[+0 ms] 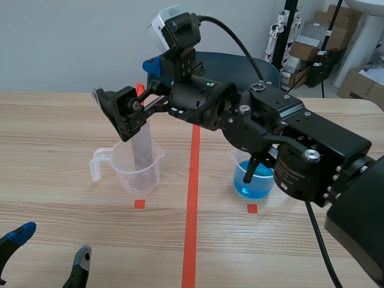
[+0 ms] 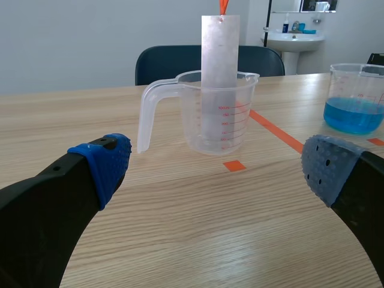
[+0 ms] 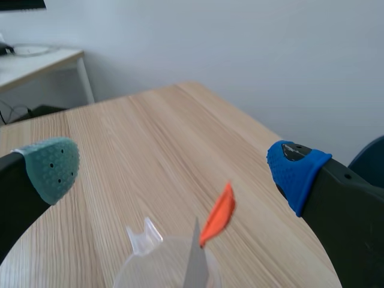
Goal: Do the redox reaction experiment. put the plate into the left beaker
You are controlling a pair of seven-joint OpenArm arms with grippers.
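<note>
Right gripper (image 3: 174, 170) hangs wide open, gripping nothing. Just under it, between the fingers, the plate (image 2: 220, 72) stands in the beaker (image 2: 241, 120), orange tag (image 3: 219, 213) topmost, perhaps leaning on the rim. Left gripper (image 2: 216, 174), also open, is well short of the beaker.
</note>
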